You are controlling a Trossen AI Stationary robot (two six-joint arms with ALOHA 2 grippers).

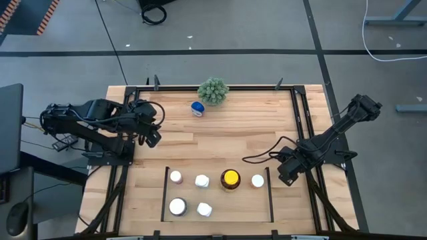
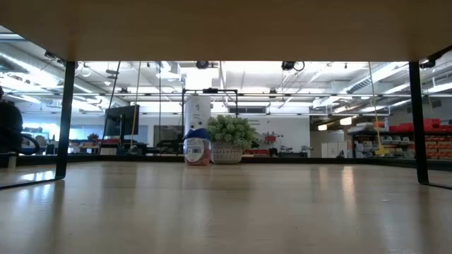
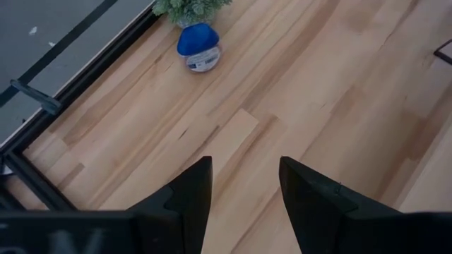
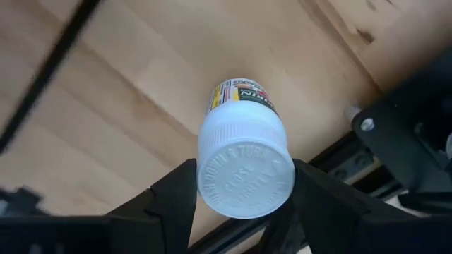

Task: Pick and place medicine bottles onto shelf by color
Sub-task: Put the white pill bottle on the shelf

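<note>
Six bottles are sitting in the shelf (image 1: 164, 193); the blue bottle (image 1: 197, 108) is waiting outside, left gripper (image 3: 244, 183) gaping, right gripper (image 4: 244, 187) straddling a white-capped bottle (image 4: 245, 169), grip unclear

White-capped round medicine bottle (image 4: 245, 164) with colourful label, between dark right claw (image 4: 240, 201) fingers, above light wood surface (image 4: 127, 99), black strip (image 4: 42, 74) nearby
</note>
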